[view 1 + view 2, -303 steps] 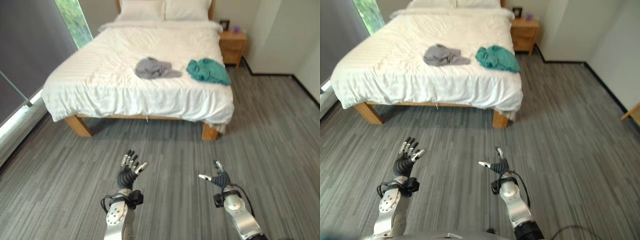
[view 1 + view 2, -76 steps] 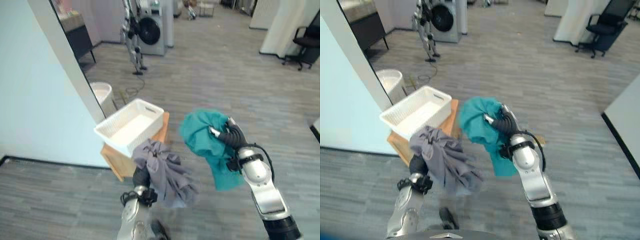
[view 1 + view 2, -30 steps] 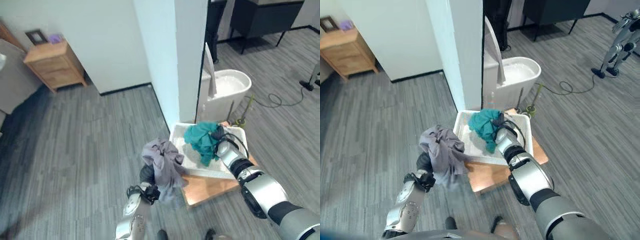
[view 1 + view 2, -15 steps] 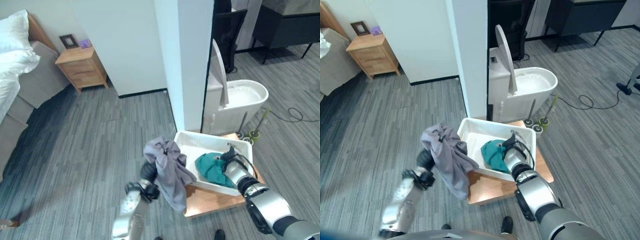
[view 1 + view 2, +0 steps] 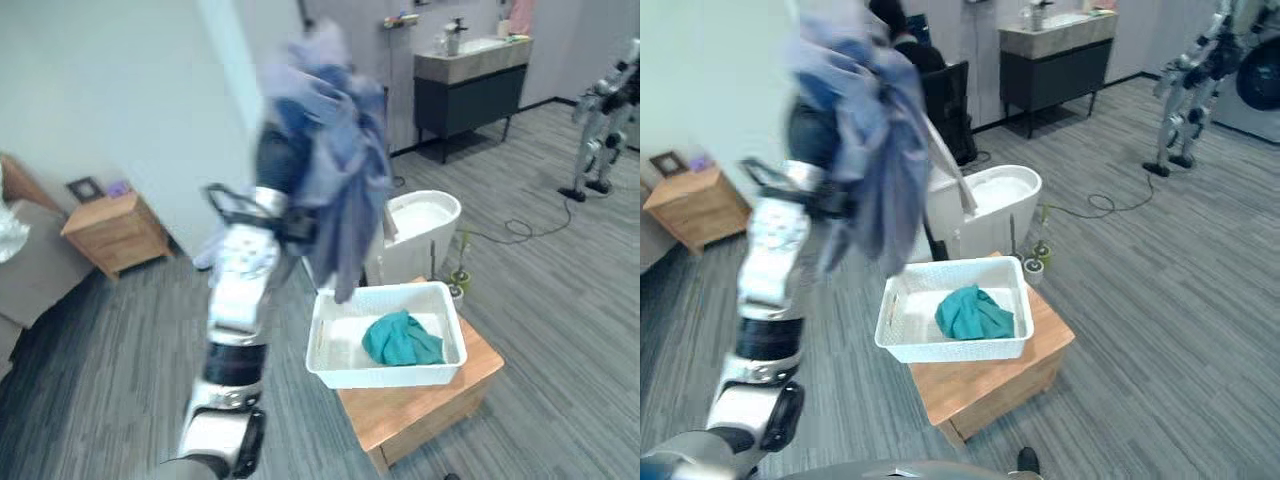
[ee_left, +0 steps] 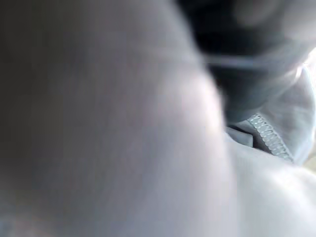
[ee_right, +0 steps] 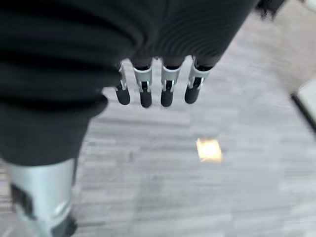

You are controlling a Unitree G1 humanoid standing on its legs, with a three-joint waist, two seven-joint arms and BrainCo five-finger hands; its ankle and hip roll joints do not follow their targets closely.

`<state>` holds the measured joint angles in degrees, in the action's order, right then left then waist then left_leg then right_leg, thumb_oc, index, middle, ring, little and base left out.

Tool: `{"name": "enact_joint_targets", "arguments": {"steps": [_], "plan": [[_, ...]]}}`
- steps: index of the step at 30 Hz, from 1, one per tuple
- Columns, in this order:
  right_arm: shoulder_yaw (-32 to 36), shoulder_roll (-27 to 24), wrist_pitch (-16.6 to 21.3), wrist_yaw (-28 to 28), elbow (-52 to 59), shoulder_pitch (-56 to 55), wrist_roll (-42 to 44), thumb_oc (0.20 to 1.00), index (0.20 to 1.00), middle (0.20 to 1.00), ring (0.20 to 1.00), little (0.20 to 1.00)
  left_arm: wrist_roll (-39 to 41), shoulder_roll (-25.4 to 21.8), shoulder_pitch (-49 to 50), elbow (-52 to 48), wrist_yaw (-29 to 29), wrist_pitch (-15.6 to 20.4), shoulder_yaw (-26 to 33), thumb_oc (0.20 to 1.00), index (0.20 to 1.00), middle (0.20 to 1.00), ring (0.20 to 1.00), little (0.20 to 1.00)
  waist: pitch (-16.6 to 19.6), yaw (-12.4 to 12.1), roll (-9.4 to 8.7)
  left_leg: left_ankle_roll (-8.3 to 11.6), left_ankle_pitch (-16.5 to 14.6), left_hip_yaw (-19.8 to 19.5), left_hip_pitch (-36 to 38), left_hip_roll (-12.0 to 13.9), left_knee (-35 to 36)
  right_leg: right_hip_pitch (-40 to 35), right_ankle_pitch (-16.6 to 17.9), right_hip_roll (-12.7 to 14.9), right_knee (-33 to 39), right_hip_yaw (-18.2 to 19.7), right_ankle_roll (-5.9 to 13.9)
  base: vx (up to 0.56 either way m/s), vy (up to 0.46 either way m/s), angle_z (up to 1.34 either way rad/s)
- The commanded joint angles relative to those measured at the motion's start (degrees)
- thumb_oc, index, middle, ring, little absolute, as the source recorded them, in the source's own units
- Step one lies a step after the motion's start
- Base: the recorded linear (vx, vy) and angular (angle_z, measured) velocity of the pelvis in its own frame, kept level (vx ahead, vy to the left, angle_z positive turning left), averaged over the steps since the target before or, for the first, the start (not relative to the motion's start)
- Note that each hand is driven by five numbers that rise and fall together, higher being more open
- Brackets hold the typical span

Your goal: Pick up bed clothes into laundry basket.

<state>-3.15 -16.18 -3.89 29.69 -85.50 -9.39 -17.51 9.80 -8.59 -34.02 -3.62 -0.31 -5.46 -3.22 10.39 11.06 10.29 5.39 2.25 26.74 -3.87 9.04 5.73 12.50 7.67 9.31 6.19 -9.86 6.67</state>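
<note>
Clothes: two, grey garment (image 5: 335, 190), teal garment (image 5: 402, 338).
Basket (image 5: 330, 368): one, holds teal.
Left robot hand (image 5: 283, 160): raised since before; grasp hidden by grey cloth.
Right robot hand (image 7: 155, 89): fingers straight, empty, teal released.

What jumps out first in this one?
The left hand is raised high with a grey garment draped over it, hanging above the white laundry basket. The basket sits on a low wooden stand and holds a teal garment. The right hand hangs straight-fingered above bare floor.
</note>
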Motion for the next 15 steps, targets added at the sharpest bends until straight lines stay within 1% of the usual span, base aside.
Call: {"name": "enact_joint_targets", "arguments": {"steps": [1, 3, 4, 7, 8, 11, 15], "plan": [[-0.26, 1.95, 0.41, -0.81, -0.15, 6.27, 2.89, 1.0, 1.0, 1.0, 1.0, 1.0, -1.91, -2.7, -2.73, 0.07, 2.81, 0.81, 4.51, 0.2, 0.2, 0.2, 0.2, 0.2, -3.45, 0.44, -4.4, 1.18, 1.04, -0.62, 2.21, 1.34, -0.73, -4.3, -2.34, -0.01, -1.19, -0.17, -0.98, -0.02, 0.004, -0.53], [-0.79, 1.9, 0.44, -2.18, -0.19, 5.72, 2.96, 1.0, 1.0, 1.0, 1.0, 1.0, -3.35, -3.15, -3.62, 3.45, 3.57, 0.57, 4.36, 0.2, 0.2, 0.2, 0.2, 0.2, -3.53, 1.69, -3.93, 1.42, 0.99, 0.5, 2.06, 1.64, -0.73, -3.06, -1.91, -0.08, -1.19, 0.82, -1.06, -0.02, -0.009, -0.37], [-1.15, 2.02, 0.27, -3.51, 0.19, 5.52, 3.27, 1.0, 1.0, 1.0, 1.0, 1.0, -4.78, -3.83, -4.36, 8.14, 4.34, 0.45, 4.71, 0.2, 0.2, 0.2, 0.2, 0.2, -3.55, 2.83, -3.59, 1.58, 1.05, 1.44, 1.77, 1.86, -0.73, -1.88, -1.42, -0.23, -1.19, 1.58, -1.07, -0.01, -0.019, -0.41], [-1.24, 2.0, 0.39, -3.84, 0.62, 5.68, 3.32, 1.0, 1.0, 1.0, 1.0, 1.0, -5.55, -4.31, -4.94, 10.82, 4.95, 0.62, 4.97, 0.2, 0.2, 0.2, 0.2, 0.2, -3.55, 3.26, -3.46, 1.62, 1.08, 1.79, 1.51, 1.92, -0.73, -1.23, -1.12, -0.3, -1.19, 2.14, -1.09, -0.01, -0.019, -0.21], [-1.58, 1.91, 0.53, -4.42, 1.33, 6.36, 3.51, 1.0, 1.0, 1.0, 1.0, 1.0, -7.32, -5.54, -5.87, 16.83, 6.2, 0.95, 4.95, 0.2, 0.2, 0.2, 0.2, 0.2, -3.73, 4.21, -3.31, 1.77, 1.22, 2.53, 0.89, 2.13, -0.73, 0.22, -0.54, -0.46, -1.19, 3.03, -1.09, -0.05, -0.023, -0.16], [-2.02, 1.83, 0.71, -5.27, 2.9, 7.77, 3.57, 1.0, 1.0, 1.0, 1.0, 1.0, -8.74, -6.68, -5.97, 24.67, 8.31, 0.59, 6.21, 0.2, 0.2, 0.2, 0.2, 0.2, -3.49, 5.12, -3.21, 1.93, 1.48, 3.41, -0.53, 2.36, -0.73, 2.79, 0.26, -0.77, -1.19, 4.16, -1.23, -0.05, -0.038, -0.29], [-2.08, 1.81, 1.07, -5.44, 3.49, 7.61, 3.71, 1.0, 1.0, 1.0, 1.0, 1.0, -10.46, -8.19, -4.8, 28.85, 8.94, 0.15, 6.96, 0.2, 0.2, 0.2, 0.2, 0.2, -3.45, 5.49, -3.27, 1.95, 1.91, 3.38, -2.03, 2.57, -0.73, 4.32, 0.7, -1.18, -1.19, 4.48, -1.37, -0.03, -0.04, -0.14]]}}
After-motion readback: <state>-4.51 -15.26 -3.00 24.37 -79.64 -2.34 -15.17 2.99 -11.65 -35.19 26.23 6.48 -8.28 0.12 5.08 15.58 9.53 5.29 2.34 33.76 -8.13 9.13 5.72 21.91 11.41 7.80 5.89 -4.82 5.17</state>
